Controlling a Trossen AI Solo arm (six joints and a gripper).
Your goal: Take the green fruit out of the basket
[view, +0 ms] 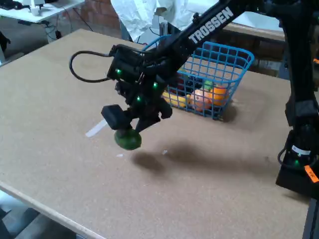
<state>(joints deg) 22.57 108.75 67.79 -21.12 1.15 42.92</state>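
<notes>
In the fixed view my gripper [127,130] hangs above the table, left of and in front of the blue wire-mesh basket [234,62]. It is shut on the green fruit [128,140], a dark green oval that sticks out below the black fingers. The fruit is outside the basket and off the table, with its shadow on the board just to the right. Orange and peach-coloured fruit [207,97] and something yellow lie in the basket.
The brown table [60,99] has a strip of white tape [94,129] left of the gripper. The arm's black base [299,164] stands at the right edge. A white cloth and a desk lie beyond the table's far side.
</notes>
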